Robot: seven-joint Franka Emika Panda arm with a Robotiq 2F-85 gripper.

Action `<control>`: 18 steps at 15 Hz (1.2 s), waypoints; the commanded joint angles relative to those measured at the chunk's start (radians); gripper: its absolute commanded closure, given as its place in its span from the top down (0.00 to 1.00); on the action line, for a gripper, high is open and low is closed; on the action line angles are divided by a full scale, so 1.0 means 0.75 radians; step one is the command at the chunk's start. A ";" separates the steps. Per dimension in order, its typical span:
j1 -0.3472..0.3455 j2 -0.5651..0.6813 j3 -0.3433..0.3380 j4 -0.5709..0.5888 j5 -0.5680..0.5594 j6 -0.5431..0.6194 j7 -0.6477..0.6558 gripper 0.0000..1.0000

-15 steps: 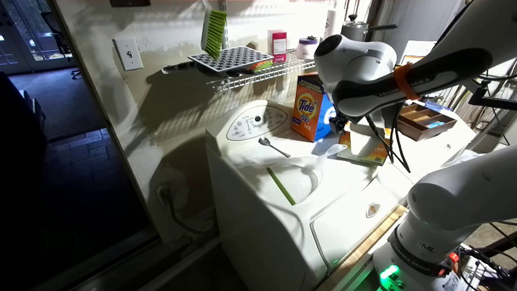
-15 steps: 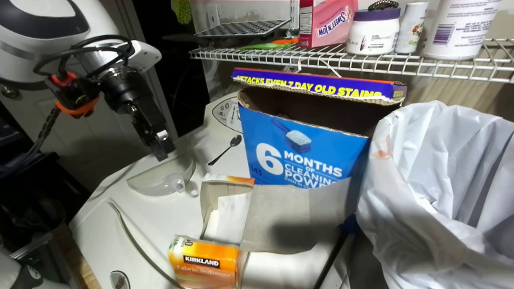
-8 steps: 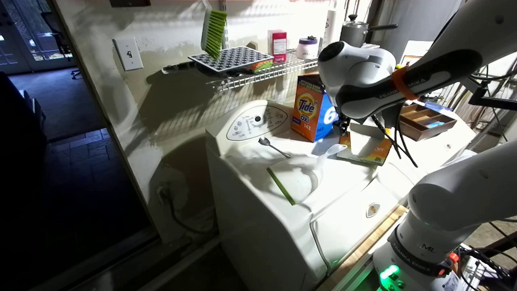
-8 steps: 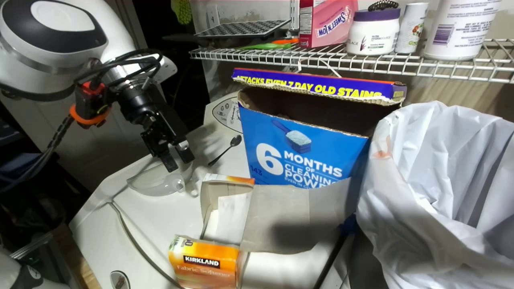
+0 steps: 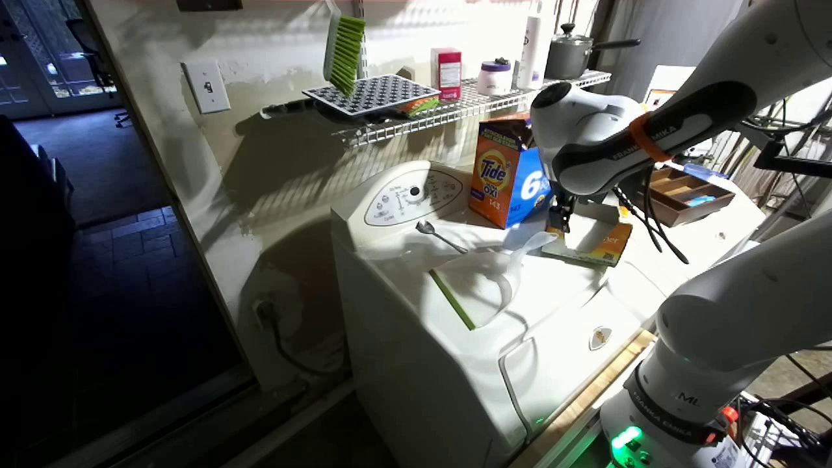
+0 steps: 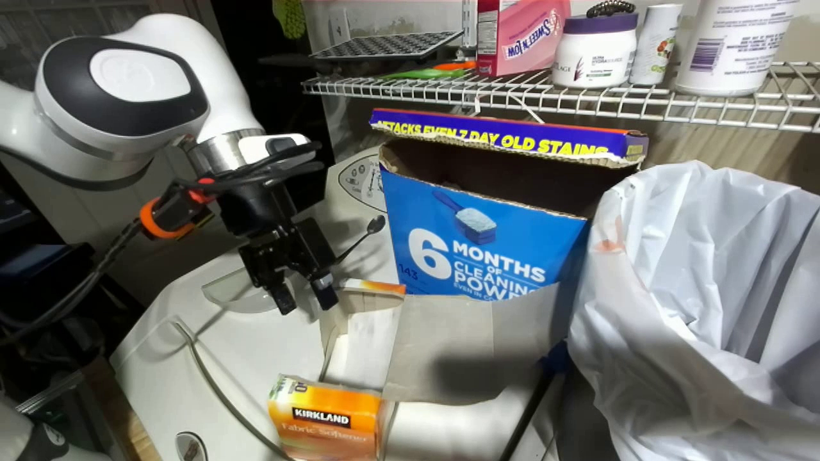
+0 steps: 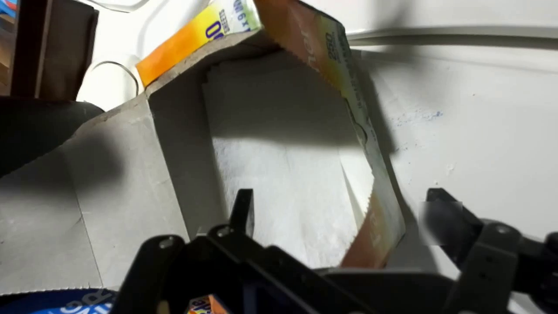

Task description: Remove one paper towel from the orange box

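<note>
One orange box, lower, near tool

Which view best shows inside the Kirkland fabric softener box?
The wrist view: it looks down into the box, onto its white sheets. Both exterior views catch only part of the inside, at a slant.

The tall orange box reads "Tide", "OXI", "143", its blue panel "6 MONTHS OF CLEANING"; the flat box, "KIRKLAND Fabric Softener"; a pink box, "SWEET'N LOW"; the arm, "FRANKA EMIKA".
</note>
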 commanded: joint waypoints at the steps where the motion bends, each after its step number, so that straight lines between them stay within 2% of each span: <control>1: -0.030 0.004 -0.065 -0.012 -0.006 0.032 -0.127 1.00; 8: -0.074 0.040 -0.162 -0.046 -0.048 0.185 -0.284 1.00; 13: -0.144 0.077 -0.201 -0.070 -0.123 0.380 -0.277 1.00; 18: -0.188 0.154 -0.208 -0.065 -0.119 0.573 -0.234 1.00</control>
